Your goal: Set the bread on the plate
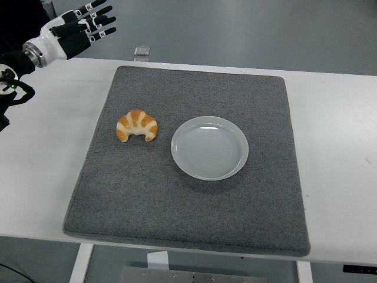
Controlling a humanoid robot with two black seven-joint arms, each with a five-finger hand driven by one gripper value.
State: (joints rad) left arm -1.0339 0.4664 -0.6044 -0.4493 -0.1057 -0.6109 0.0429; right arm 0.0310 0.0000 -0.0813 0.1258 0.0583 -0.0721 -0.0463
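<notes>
Head view: a white surface [53, 171] is seen from above, with a grey mat [194, 206] laid across its middle. The bread [136, 125], a crescent-shaped roll with pale stripes, is lying on the left part of the mat. The plate [210, 147], white and round, is set on the mat just to the right of the bread; the two are near but apart, and a strip of mat is visible between them. Nothing is carried on the plate.

The left robot hand [82, 28] is held at the upper left corner, beyond the far left edge of the surface and well apart from the bread. Its fingers [101, 20] are extended and spread, pointing right, and nothing is held in them. The arm behind it is cut off by the left edge of the picture, so only the wrist and a dark section with a small green light [12, 86] can be made out. The palm side of the hand cannot be seen.

A small clear object [141, 51] is resting at the far edge of the surface, behind the mat; what it is cannot be told at this size. At the bottom, the near edge of the surface, parts of its white legs and part of a grey base plate [177, 275] are cut off by the frame.
</notes>
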